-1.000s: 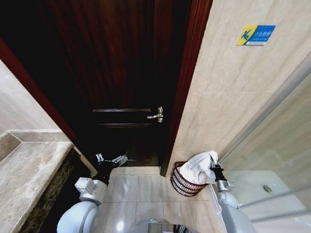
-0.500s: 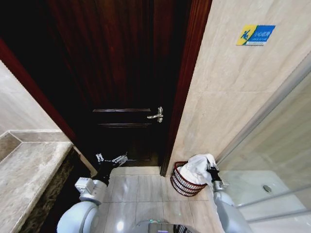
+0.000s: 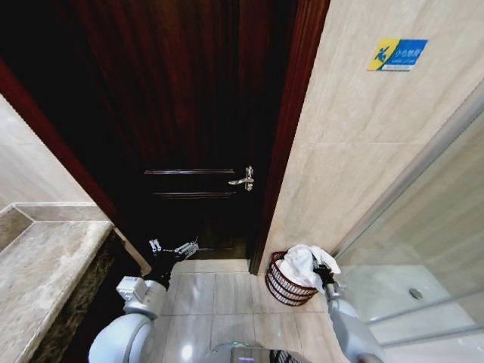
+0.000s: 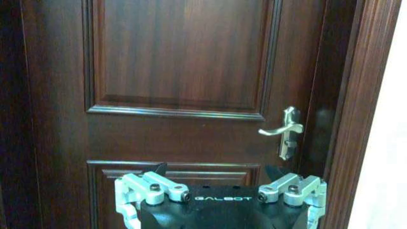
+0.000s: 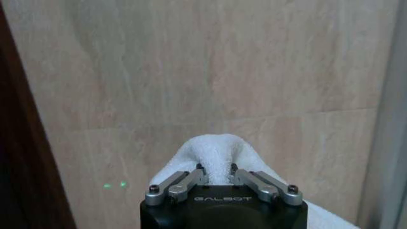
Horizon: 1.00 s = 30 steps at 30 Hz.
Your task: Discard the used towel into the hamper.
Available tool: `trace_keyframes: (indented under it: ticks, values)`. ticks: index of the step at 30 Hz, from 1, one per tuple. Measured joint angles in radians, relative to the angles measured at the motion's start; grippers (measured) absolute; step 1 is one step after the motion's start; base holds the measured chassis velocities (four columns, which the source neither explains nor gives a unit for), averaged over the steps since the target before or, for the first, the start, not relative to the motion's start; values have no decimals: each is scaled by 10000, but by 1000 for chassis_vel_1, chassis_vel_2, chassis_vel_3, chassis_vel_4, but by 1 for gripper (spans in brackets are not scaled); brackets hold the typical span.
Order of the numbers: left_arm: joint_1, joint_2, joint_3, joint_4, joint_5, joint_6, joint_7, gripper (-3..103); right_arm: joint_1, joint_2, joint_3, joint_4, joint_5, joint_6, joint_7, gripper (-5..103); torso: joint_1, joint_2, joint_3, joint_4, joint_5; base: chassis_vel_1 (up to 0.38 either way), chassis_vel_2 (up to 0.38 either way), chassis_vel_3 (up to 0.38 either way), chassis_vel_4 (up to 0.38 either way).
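The white towel (image 3: pixel 301 262) lies bunched in the top of the hamper (image 3: pixel 283 286), a small round dark reddish-brown wire basket on the floor by the beige wall. My right gripper (image 3: pixel 324 269) is at the hamper's right rim, shut on a fold of the towel (image 5: pixel 214 153), which rises as a hump between its fingers. My left gripper (image 3: pixel 169 249) hangs open and holds nothing, low in front of the dark wooden door (image 4: pixel 181 62).
A silver door handle (image 3: pixel 243 180) sticks out of the door. A marble counter (image 3: pixel 45 280) runs along the left. A glass shower screen (image 3: pixel 431 227) stands to the right of the hamper. Pale floor tiles (image 3: pixel 215 299) lie between my arms.
My right gripper has lowered with the towel, so the bundle now sits deeper in the hamper and shows smaller. The left arm has stayed still.
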Motion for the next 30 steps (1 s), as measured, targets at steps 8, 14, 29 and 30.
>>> trace_keyframes:
  ticks: [8,14,29,30]
  values:
    - [0,0,0,0,0,0,0,100,-251,266,25,204,-611,143,449,10,0,0,0,-1,2,0,0,0,0]
    - [0,0,0,0,0,0,0,100,-527,270,57,295,-905,32,336,10,-1,2,0,-2,1,0,0,0,0]
    - [-1,0,0,0,0,0,0,100,-982,256,87,581,-1831,-983,1360,10,10,-1,2,-1,1,-62,47,54,-57]
    - [-1,0,0,0,0,0,0,100,-995,224,87,595,-1826,-1162,1333,10,7,-1,1,-1,1,0,0,0,0]
